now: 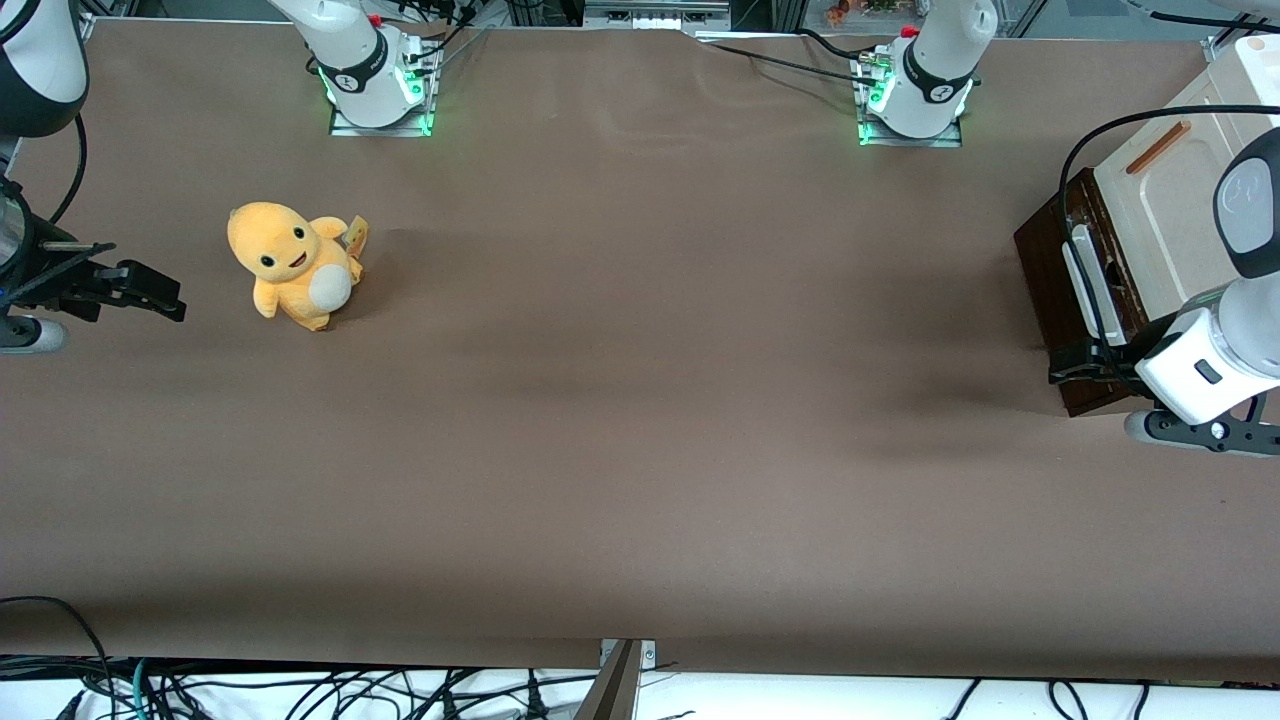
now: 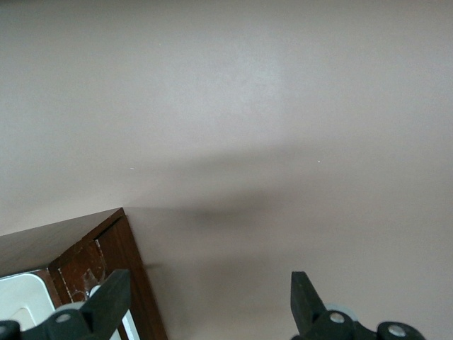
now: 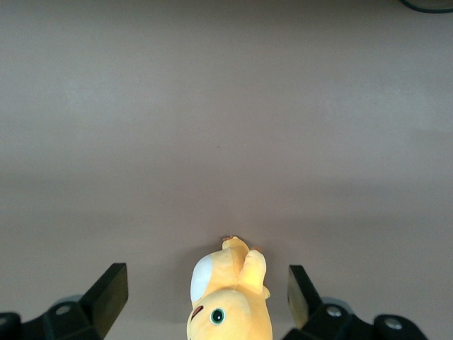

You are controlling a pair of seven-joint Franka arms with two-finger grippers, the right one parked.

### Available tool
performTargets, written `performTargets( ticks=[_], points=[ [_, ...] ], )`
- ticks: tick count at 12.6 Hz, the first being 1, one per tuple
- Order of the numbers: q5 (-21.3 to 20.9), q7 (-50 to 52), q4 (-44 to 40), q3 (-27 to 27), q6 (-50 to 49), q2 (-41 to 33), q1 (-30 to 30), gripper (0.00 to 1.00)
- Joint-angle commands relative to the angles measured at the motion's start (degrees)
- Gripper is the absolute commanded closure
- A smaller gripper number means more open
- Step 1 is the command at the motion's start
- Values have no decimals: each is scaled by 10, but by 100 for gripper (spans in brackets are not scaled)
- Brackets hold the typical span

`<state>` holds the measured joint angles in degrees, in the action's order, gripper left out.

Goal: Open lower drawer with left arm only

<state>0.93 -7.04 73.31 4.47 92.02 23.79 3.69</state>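
Black and small, the gripper (image 1: 1068, 362) of the left arm (image 1: 1215, 355) hangs at the working arm's end of the table, its two fingers spread wide with nothing between them — the wrist view shows one fingertip (image 2: 113, 297) over the corner of the drawer front and the other (image 2: 301, 294) over bare table. In the front view the gripper sits at the end of the lower drawer (image 1: 1050, 265) that is nearer to the front camera, touching its front face or held clear of it; which of the two cannot be told.

That drawer front is dark brown wood with a reddish grain, flat and shallow, and its white loop-shaped handle (image 1: 1085, 285) — a rounded, smooth bar — runs along it just beside the gripper in the picture, stretching from it away from the front camera. The drawer looks shut or nearly so; none of its inside shows. Above it slopes a cream panel (image 1: 1165, 195) with a thin orange-brown handle (image 1: 1158, 147), matte and smooth-edged.

A looping black cable (image 1: 1085, 150) arcs from the arm over the cabinet. The arm itself is glossy white with a dark grey joint cover, and its wrist is rounded.

Under everything lies the brown table covering (image 1: 640, 420), matte and faintly wrinkled like paper. Well apart from the gripper, toward the parked arm's end, an orange plush toy (image 1: 292, 262) with a white belly lies on it.
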Motion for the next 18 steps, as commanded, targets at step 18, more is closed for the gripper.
performTargets(
  ticks=[18],
  points=[
    [-115,46,6,-6,-54,6,11,0]
  ],
)
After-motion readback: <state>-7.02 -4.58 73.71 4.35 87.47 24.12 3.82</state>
